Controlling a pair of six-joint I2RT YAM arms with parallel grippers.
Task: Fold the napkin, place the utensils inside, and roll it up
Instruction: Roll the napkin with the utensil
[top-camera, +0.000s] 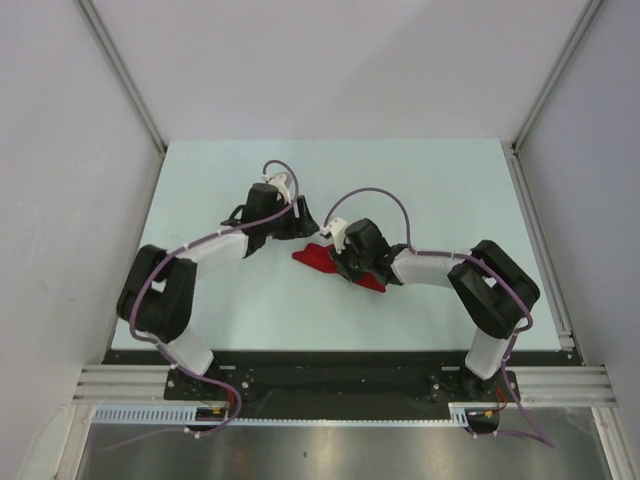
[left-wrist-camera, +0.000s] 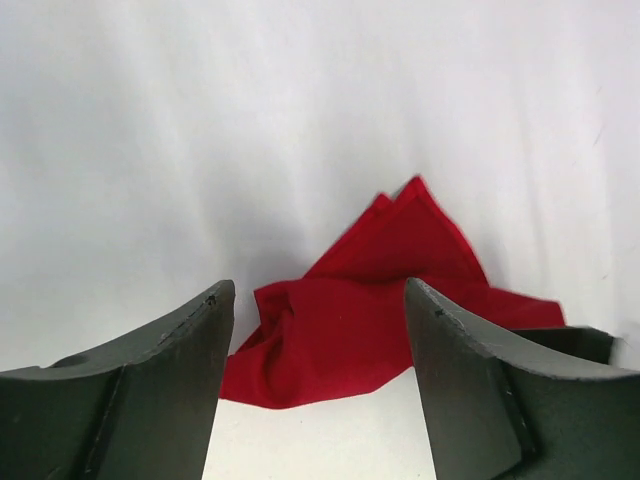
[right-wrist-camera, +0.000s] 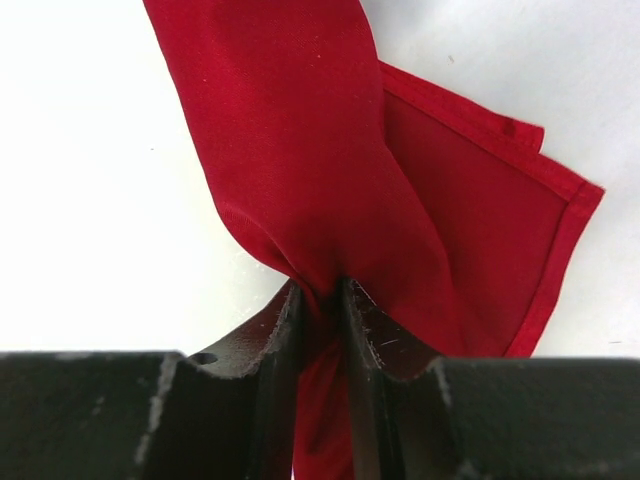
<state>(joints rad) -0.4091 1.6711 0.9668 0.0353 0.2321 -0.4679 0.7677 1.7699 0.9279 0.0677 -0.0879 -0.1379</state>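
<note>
We see the napkin (top-camera: 312, 256) lying bunched near the middle of the table (top-camera: 420, 190), a little toward the near side, with both arms reaching in over it. From above, only two red patches show. One pokes out to the left of the right arm's wrist and the other lies at its near right side. The rest is hidden under the black housing.

The right gripper (right-wrist-camera: 320, 290) has its two fingers pressed together on a gathered fold of the cloth. In the right wrist view the fabric narrows into a tight pinch between the pads and fans out wider beyond them. A flatter layer with a stitched hem lies to the right of that fold, resting on the table.

The left gripper (left-wrist-camera: 318, 290) comes in from the left and far side, and its fingers are spread wide with nothing between them. In the left wrist view the napkin sits just ahead of the fingertips as a crumpled heap, with two pointed corners rising at its far edge. We cannot tell from that view whether the fingertips touch the cloth. The right finger (left-wrist-camera: 470, 380) overlaps the red edge in the picture, and the left finger (left-wrist-camera: 150, 380) stands beside it.
</note>
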